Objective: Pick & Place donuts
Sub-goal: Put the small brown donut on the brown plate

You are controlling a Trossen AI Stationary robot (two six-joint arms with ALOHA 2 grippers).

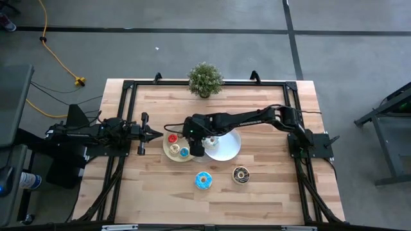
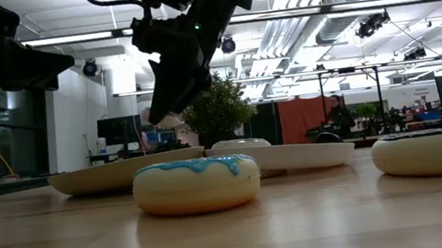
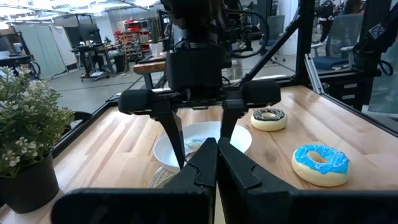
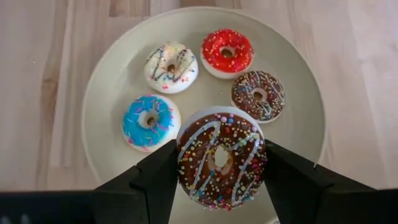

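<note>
My right gripper [image 4: 222, 163] hangs over the beige plate [image 4: 106, 74], shut on a small dark brown donut [image 4: 221, 160] with white drizzle and coloured sprinkles. Four small donuts lie flat on that plate: white with sprinkles [image 4: 171, 66], red [image 4: 227, 52], dark brown [image 4: 258, 95] and blue [image 4: 150, 122]. A large blue-iced donut [image 1: 203, 180] and a large dark-iced one [image 1: 241, 174] lie flat on the table nearer the front edge. My left gripper [image 1: 149, 133] waits shut at the left, pointing level toward the plates. My right gripper pinches the small brown donut between its two fingers [image 4: 163, 171], one on each opposite side of the outer rim [image 4: 185, 163]. The fingers slant down from the table's right side. The donut is lifted clear above the beige plate, its iced top toward the wrist.
A white plate [image 1: 226, 146] sits just right of the beige one, partly under my right arm. A small potted plant [image 1: 205, 79] stands at the table's far edge. A black frame rail [image 1: 128, 86] borders the table.
</note>
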